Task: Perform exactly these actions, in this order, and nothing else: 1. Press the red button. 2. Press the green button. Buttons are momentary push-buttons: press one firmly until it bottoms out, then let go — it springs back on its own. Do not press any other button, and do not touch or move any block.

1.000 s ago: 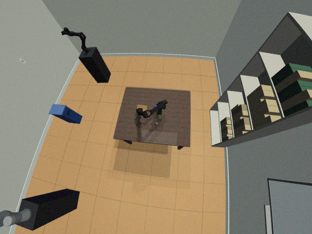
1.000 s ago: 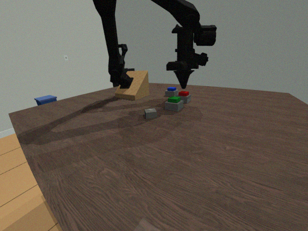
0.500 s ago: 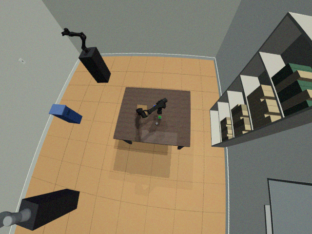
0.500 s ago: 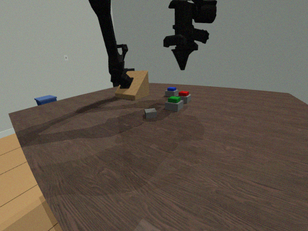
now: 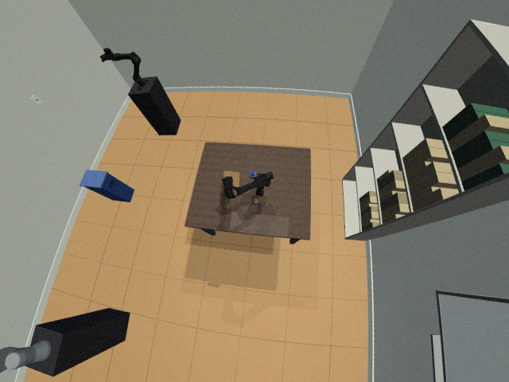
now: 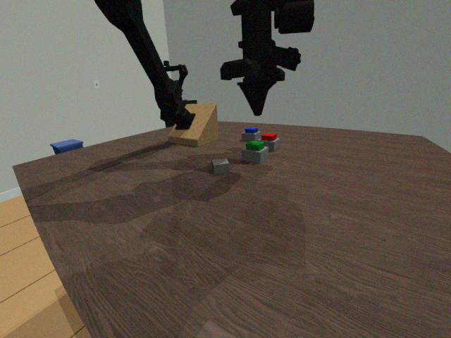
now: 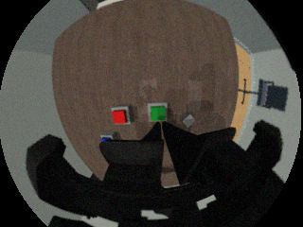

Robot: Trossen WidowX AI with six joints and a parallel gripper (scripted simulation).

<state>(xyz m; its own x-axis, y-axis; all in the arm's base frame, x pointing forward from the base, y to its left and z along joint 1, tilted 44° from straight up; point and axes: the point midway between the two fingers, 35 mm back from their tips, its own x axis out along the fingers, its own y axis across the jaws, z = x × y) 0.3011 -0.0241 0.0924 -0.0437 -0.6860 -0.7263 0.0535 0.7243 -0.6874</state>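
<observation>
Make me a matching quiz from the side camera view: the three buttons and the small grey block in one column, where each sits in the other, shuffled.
Things:
1. red button
2. green button
3. blue button
4. grey block

Places:
A. farthest back
B. nearest the camera, leftmost
C. rightmost
D. in front of the other two buttons

Pairs: 1-C, 2-D, 3-A, 4-B

My body: matte black all over

My arm [image 6: 145, 54] is a run of slim black links with blocky joint housings; my claw [image 6: 256, 109] tapers to a dark wedge-shaped point, with a boxy black module beside my wrist.
</observation>
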